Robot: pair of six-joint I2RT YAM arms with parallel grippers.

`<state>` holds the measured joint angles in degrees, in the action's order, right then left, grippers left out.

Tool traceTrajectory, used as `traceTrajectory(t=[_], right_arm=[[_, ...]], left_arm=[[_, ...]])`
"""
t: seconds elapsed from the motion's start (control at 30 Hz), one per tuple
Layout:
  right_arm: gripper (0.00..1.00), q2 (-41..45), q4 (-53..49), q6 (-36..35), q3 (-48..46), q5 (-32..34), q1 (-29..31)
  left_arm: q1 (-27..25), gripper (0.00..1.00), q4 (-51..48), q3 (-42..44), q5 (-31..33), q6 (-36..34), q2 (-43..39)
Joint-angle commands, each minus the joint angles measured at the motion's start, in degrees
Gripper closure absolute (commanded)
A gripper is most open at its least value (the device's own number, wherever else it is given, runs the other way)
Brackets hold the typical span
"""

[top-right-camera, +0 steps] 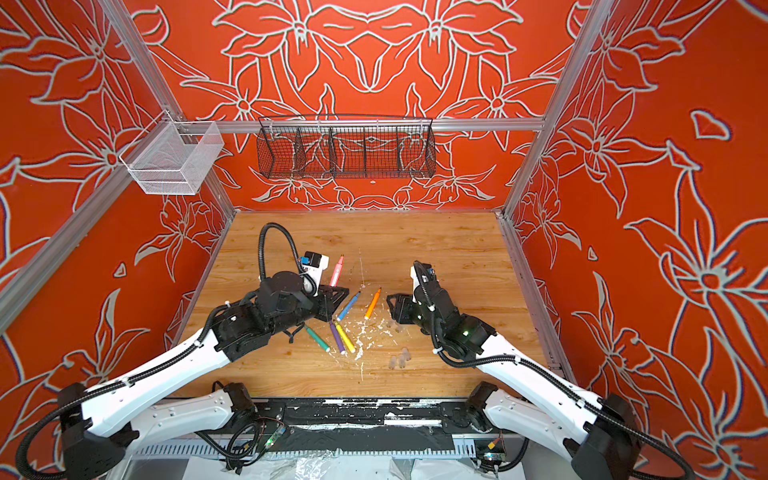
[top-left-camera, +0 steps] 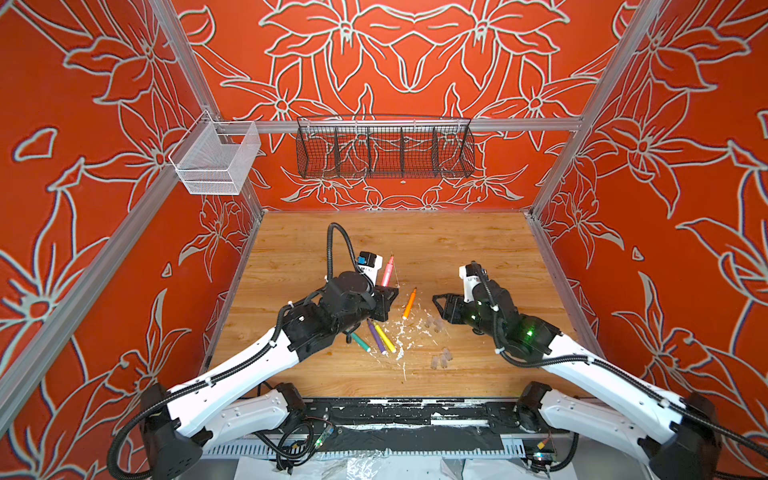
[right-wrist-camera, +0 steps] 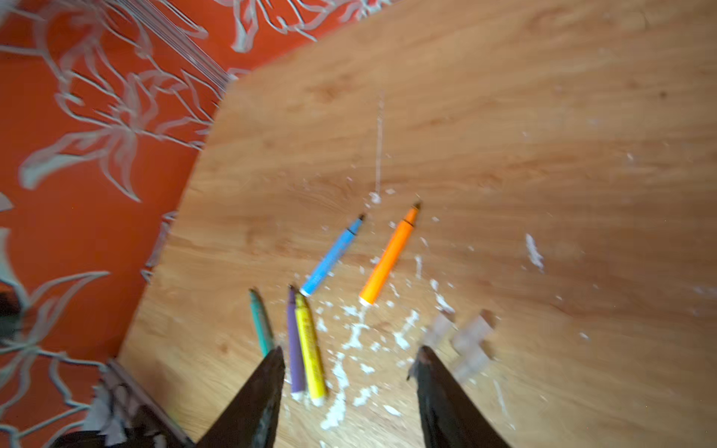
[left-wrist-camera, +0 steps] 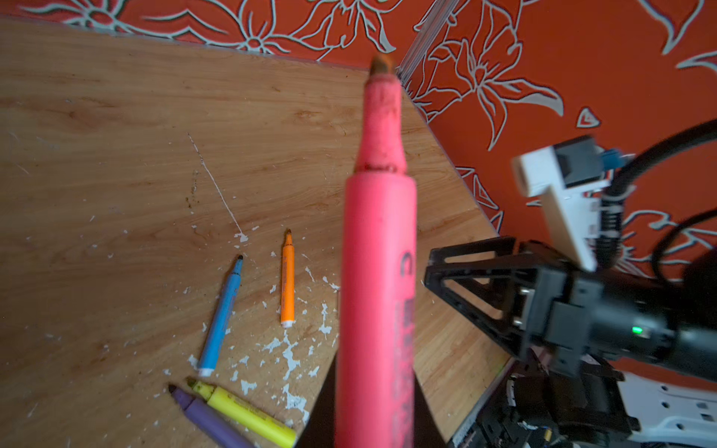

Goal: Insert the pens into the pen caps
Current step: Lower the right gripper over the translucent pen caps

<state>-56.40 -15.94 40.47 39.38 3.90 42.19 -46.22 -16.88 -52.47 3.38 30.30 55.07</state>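
Left gripper [top-left-camera: 390, 299] clamps pink pen [top-left-camera: 387, 271], tip up, mid-frame. Right gripper [right-wrist-camera: 349, 351] open, empty. Caps [top-left-camera: 432, 323] lower right of centre: straddle one only, close gently.

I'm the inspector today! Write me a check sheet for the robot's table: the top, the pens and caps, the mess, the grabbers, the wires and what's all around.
Surface: wooden table, flat, marked with white specks.
Job's things: pink pen held tip up; orange pen, blue pen, green pen, purple pen and yellow pen lie uncapped; clear caps loose in two bunches.
Clutter: white flecks scattered among the pens.
Grippers: left gripper shut on the pink pen; right gripper open, empty.
Cables: black hose loops above the left wrist.
Surroundings: red flowered walls; black wire basket and white mesh basket hang on rails.
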Motion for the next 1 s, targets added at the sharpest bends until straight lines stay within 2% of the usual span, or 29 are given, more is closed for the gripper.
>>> traceTrajectory(t=[0.0,0.1,0.23,0.4,0.47,0.97], right_arm=[[0.44,-4.5,-8.3,-4.6,0.9,1.8,-0.4],[0.44,-10.3,-8.3,-4.8,2.2,-1.0,-0.5],[0.47,-16.4,-9.3,-4.7,4.1,-1.1,-1.3],[0.49,-20.4,-8.5,-4.5,4.3,-1.2,-1.8],[0.53,-21.9,-8.7,-4.7,4.5,-0.8,-1.9],[0.54,-25.2,-7.7,-5.8,4.5,-3.0,-2.0]], left_arm=[[-0.4,1.0,-2.1,1.0,1.3,4.8,-4.9],[-0.5,1.0,-1.9,1.5,0.9,5.7,-6.5],[-0.6,1.0,-3.8,0.1,0.8,5.3,-6.6],[-0.6,1.0,-3.4,0.4,0.9,5.1,-6.5],[-0.6,1.0,-2.7,1.3,1.7,5.2,-6.4],[-0.7,1.0,-1.2,1.5,0.7,5.8,-4.1]])
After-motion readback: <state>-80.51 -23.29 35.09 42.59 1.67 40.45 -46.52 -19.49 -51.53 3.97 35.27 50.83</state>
